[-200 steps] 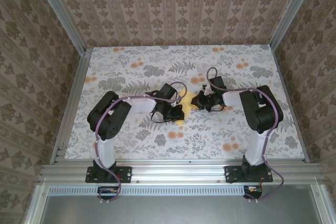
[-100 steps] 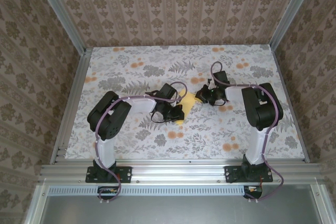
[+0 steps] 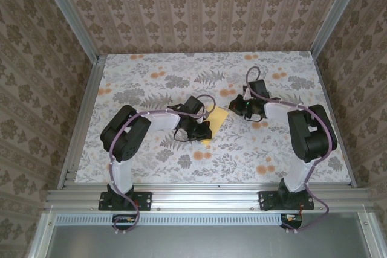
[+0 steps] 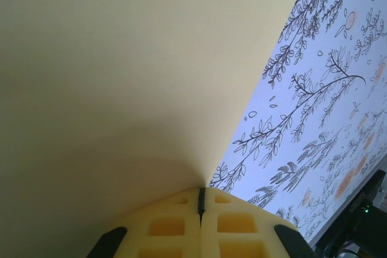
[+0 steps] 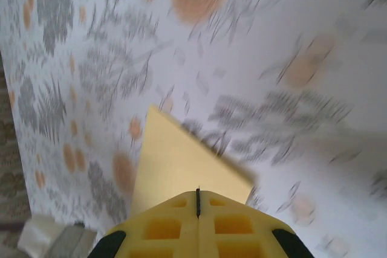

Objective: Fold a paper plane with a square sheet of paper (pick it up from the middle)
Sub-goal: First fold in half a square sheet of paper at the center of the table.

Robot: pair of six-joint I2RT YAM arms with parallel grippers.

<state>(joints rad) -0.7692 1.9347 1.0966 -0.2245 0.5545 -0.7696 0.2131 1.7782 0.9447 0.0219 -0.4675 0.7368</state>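
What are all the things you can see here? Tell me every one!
sheet of paper: one, pale yellow, middle of the table between the two grippers
tablecloth: one, white with grey leaves and orange flowers, covering the whole table
walls: three, brown patterned wallpaper, at the back and both sides
metal frame: one, silver, along the table's near edge and up the corners
left arm: one, black and white, near left, reaching to the paper
right arm: one, black and white, near right
left gripper: one, yellow pads, shut, seemingly pinching the paper's edge
right gripper: one, yellow pads, shut, just beside the paper's far right corner
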